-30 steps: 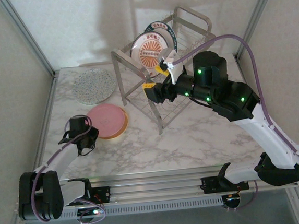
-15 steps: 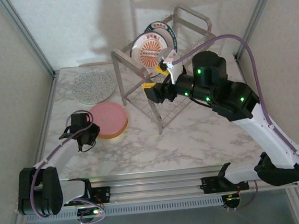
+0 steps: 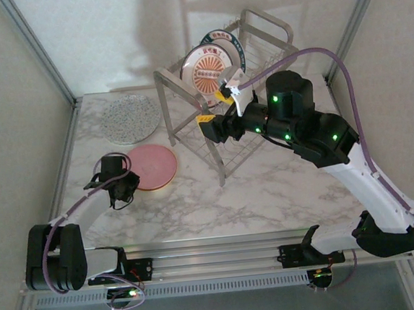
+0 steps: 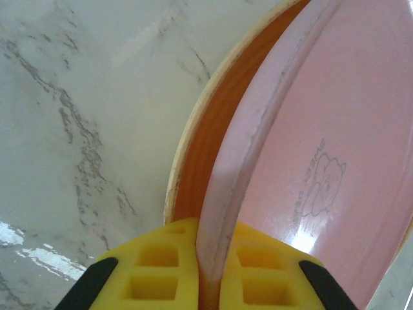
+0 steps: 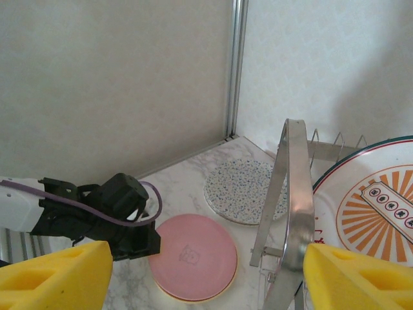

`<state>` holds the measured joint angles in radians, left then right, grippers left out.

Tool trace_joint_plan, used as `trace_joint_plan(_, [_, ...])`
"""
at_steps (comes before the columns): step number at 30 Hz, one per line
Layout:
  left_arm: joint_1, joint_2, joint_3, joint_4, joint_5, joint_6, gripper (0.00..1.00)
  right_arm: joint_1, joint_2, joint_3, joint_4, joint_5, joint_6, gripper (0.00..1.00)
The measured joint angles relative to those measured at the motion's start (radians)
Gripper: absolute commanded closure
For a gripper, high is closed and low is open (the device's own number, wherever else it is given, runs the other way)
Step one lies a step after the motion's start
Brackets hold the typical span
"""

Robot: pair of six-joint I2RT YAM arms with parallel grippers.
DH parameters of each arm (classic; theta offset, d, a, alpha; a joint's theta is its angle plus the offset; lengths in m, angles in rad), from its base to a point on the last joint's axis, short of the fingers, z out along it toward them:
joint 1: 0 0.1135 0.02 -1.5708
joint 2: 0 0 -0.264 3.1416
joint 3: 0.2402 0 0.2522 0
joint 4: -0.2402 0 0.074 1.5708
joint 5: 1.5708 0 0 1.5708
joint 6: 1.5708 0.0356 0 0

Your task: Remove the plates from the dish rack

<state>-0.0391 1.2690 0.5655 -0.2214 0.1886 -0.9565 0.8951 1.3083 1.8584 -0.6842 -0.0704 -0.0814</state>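
The left gripper has its jaws closed on the rim of the round plain pink plate; the left wrist view shows one yellow pad on each side of that rim. Directly under it lies the round plain orange plate, which the top view gives as a thin edge (whether the pink plate rests flat or is tipped I cannot tell). Both are on the white marble-patterned bench, left of the silver wire dish rack.

The right gripper has its jaws wide open, holding nothing, with the rack's tube just before its right pad. The white plate with orange sunburst centre and the white plate with dark green lettered rim stand upright in the upper tier. The round white speckled plate lies flat at the far left, apart from the pink plate. Bare bench lies between the pink plate and the near edge.
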Motion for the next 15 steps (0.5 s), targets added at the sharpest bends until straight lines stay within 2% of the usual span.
trace_joint_plan(8, [-0.006,0.002,0.027,-0.019,-0.003,0.016,0.56,0.000,0.007,0.000,0.000,0.000,-0.001,0.21])
trace_joint_plan(11, [-0.006,-0.005,0.046,-0.045,-0.006,0.015,0.48,0.000,0.008,0.000,0.000,0.000,-0.002,0.21])
trace_joint_plan(15, [-0.006,-0.031,0.070,-0.095,-0.012,0.021,0.41,0.000,0.011,0.000,0.000,0.004,-0.002,0.21])
